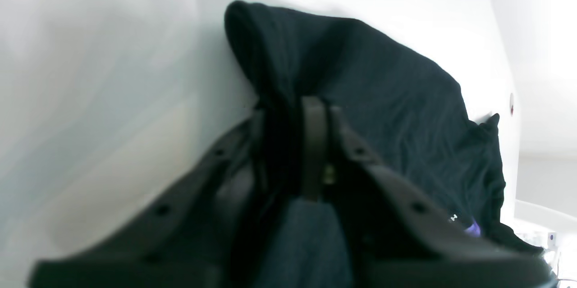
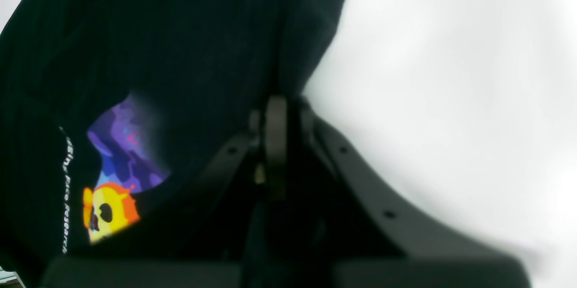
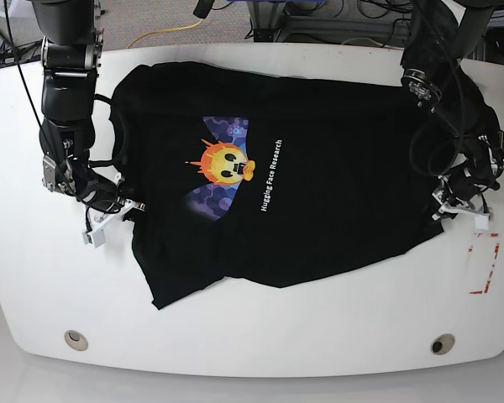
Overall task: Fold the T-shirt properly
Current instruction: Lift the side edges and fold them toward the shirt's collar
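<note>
The black T-shirt (image 3: 336, 126) lies spread print-up on the white table (image 3: 319, 327), its collar toward the base view's left. Its orange face print (image 3: 225, 164) also shows in the right wrist view as the print (image 2: 121, 162). My left gripper (image 3: 443, 204) is at the shirt's hem corner on the base view's right. In the left wrist view this gripper (image 1: 311, 103) is shut with the black T-shirt (image 1: 383, 89) pinched between its fingers. My right gripper (image 3: 126, 206) is at the sleeve side on the left. Close up, that gripper (image 2: 277, 98) is shut on an edge of the T-shirt (image 2: 180, 31).
A red tape outline (image 3: 485, 262) marks the table near the right edge. Two round holes (image 3: 76, 339) (image 3: 441, 344) sit by the front edge. Cables and a yellow cord (image 3: 164, 34) lie on the floor behind the table.
</note>
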You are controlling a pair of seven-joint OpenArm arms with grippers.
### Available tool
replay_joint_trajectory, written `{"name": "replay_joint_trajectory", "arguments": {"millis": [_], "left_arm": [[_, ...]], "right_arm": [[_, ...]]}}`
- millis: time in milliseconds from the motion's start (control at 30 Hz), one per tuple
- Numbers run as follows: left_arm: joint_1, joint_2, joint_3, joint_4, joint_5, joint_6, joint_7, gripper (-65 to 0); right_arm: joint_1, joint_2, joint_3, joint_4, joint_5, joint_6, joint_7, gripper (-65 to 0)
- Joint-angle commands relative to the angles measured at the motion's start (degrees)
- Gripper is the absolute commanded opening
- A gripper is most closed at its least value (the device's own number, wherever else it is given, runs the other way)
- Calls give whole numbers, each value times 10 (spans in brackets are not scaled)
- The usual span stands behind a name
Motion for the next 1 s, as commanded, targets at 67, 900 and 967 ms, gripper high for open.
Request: {"name": "replay_joint_trajectory", "arguments": {"millis": [67, 900, 967], "left_arm": [[-16, -9, 1, 13, -12, -3, -7, -647], [0, -10, 184, 329, -11, -6, 103, -650], [1, -11, 201, 357, -11, -6, 103, -650]], "right_arm": [[9, 7, 0, 5, -5, -4, -6, -650], [77, 51, -1, 70, -4, 0, -29, -650], [94, 52, -1, 71, -5, 0, -32, -650]]}}
